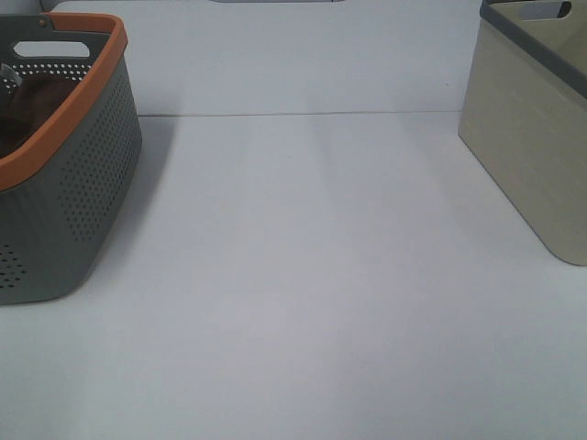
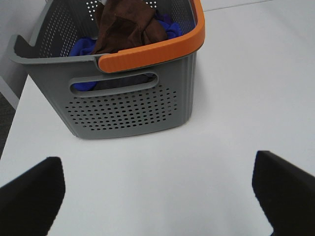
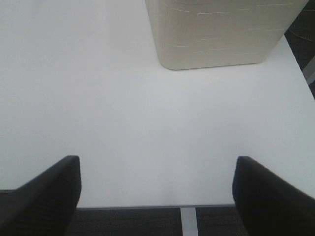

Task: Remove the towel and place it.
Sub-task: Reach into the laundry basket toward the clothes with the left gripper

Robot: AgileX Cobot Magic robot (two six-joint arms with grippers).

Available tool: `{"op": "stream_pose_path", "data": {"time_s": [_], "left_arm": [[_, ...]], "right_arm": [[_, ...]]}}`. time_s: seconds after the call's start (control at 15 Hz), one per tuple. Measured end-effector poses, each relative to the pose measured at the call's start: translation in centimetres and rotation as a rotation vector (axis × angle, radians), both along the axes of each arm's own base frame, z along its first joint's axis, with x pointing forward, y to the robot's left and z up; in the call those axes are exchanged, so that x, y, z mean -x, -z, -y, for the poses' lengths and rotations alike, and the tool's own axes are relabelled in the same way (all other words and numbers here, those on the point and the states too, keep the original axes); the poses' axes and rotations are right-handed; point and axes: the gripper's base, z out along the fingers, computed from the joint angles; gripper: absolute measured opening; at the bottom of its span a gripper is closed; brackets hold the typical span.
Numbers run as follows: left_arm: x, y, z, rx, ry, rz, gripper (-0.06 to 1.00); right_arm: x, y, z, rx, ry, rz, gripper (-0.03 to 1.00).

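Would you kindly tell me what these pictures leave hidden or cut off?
- towel: left wrist view, partly cut by the picture's edge, the rest behind the basket wall; a whitish tag shows.
- blue cloth: mostly buried under the towel.
- beige bin: inside hidden by its own walls in both views showing it.
- left gripper and right gripper: outside the exterior high view; wrist views show fingertips only.

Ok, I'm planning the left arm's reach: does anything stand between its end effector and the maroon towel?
Yes: the near wall and orange rim of the basket. The towel lies inside, with a blue cloth; the open left end effector is outside, over the table.
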Motion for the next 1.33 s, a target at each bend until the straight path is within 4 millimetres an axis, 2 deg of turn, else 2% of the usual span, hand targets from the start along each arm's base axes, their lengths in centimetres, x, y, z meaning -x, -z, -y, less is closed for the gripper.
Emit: {"op": "stream_pose_path", "data": {"time_s": [1.33], "left_arm": [[0.0, 0.0, -0.02, -0.002, -0.001, 0.0, 0.99]], "right_arm": [[0.0, 0.0, 0.0, 0.0, 0.0, 0.0, 0.74]]}}
